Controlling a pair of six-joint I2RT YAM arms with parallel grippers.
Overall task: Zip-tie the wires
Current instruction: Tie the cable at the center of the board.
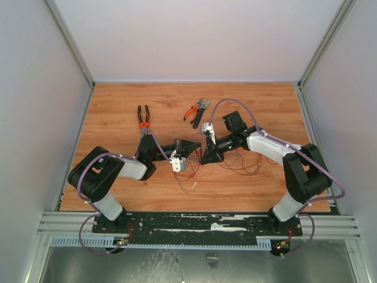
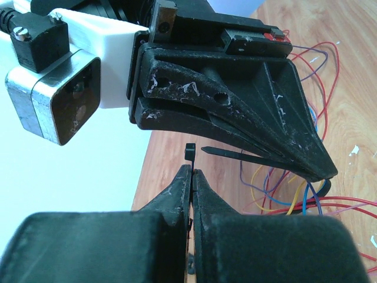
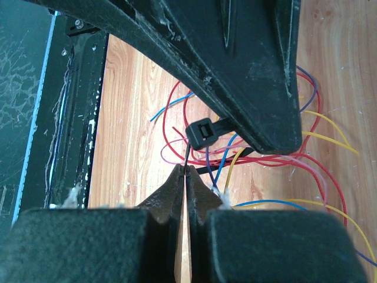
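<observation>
Threading looks like the step in hand. The left gripper (image 2: 191, 172) is pressed together on the zip tie (image 3: 203, 131) just below its head. The right gripper (image 3: 184, 171), likewise pinched, holds the tail, whose tip sits just beside the head at its 3 o'clock in the left wrist view. The wires (image 2: 283, 194) lie on the table, at 4 o'clock from the grippers seen overhead. The next move probably calls for steering the tip squarely into the head's slot.
</observation>
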